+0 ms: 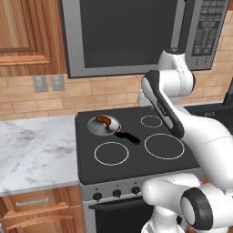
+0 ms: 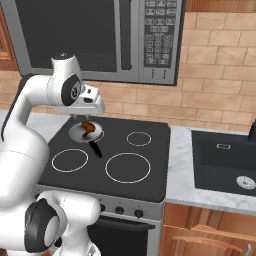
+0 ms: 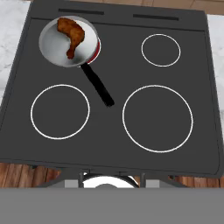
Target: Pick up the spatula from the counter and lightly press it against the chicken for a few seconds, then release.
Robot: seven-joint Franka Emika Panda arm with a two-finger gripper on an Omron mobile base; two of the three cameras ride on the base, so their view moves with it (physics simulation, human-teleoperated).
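Observation:
A browned chicken leg (image 3: 72, 33) lies in a small silver pan (image 3: 52, 48) on the back left burner of the black stovetop (image 3: 113, 144). The pan's black handle (image 3: 98, 87) points toward the stove's middle. From the left base the chicken (image 1: 104, 120) and the pan (image 1: 96, 129) show beside the arm. My gripper (image 2: 82, 117) hangs high over the stove, to the right of the pan (image 2: 82, 135) and pointing down. Its two tips stand wide apart at the bottom of the hand view, open with nothing between them.
A marble counter (image 1: 36, 150) runs left of the stove. A dark sink (image 2: 225, 160) sits to the right past a narrow strip of counter (image 2: 177, 170). A microwave (image 1: 123, 32) hangs above the stove. Three burner rings are bare.

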